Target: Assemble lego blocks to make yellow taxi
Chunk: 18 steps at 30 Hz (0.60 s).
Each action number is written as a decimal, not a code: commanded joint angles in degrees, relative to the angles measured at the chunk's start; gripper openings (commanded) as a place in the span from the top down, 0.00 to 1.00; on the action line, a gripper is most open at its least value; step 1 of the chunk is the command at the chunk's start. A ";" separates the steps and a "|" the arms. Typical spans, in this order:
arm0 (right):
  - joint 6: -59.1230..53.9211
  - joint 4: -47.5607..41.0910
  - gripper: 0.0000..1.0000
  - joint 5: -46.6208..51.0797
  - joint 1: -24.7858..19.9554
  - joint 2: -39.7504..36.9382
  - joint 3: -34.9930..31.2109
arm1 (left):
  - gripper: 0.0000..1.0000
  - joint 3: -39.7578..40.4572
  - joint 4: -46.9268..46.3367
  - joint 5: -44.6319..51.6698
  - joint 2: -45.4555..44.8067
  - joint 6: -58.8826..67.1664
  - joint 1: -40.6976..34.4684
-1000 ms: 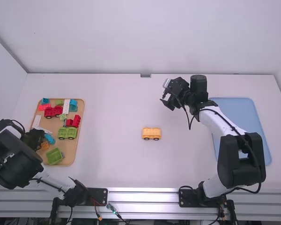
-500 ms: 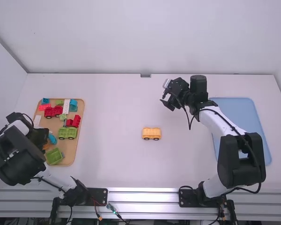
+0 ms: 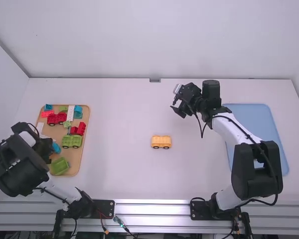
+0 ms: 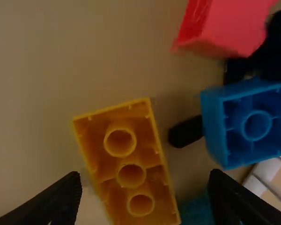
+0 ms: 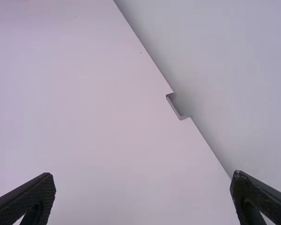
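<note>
The high view has the yellow car (image 3: 161,142) on its wheels on the white table (image 3: 119,164), between the two arms and well apart from both trays. The brown tray (image 3: 78,158), on the left side, holds loose pieces: the green car (image 3: 72,141), the red car (image 3: 57,118) and the green block (image 3: 59,166) among them. The left gripper (image 3: 49,157) is over this tray. In the left wrist view its fingers stand wide apart with nothing gripped; a yellow block (image 4: 131,163) lies hollow side up between them in the view — near a blue block (image 4: 219,129) and a red block (image 4: 232,30). The right gripper (image 3: 174,103) is above the table toward its far edge — fingers spread, empty. The blue tray (image 3: 256,113) lies on the right side, partly behind the right arm.
</note>
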 commanded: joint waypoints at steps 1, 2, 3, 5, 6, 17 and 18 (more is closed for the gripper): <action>0.39 -0.13 0.01 -0.07 0.00 0.44 -0.13 | 0.30 -0.39 -0.02 0.68 0.94 -0.55 0.00; 0.39 -0.11 0.01 -0.09 0.00 0.44 -0.13 | 0.31 -0.39 0.15 0.70 0.92 -0.57 0.00; 0.42 -0.11 0.01 -0.11 0.00 0.44 -0.13 | 0.35 -0.44 0.42 0.72 0.92 -0.57 0.00; 0.39 -0.11 0.01 -0.09 0.00 0.44 -0.13 | 0.44 -0.50 0.42 0.68 0.92 -0.57 0.00; 0.42 -0.13 0.01 -0.07 0.00 0.44 -0.13 | 0.51 -0.52 0.44 0.68 0.94 -0.59 0.02; 0.44 -0.57 0.01 -0.09 0.02 0.44 -0.13 | 0.72 -0.52 0.13 0.52 0.92 -0.57 0.00; 0.42 -0.57 0.01 -0.09 0.07 0.44 -0.13 | 0.73 -0.52 0.11 0.52 0.92 -0.57 0.00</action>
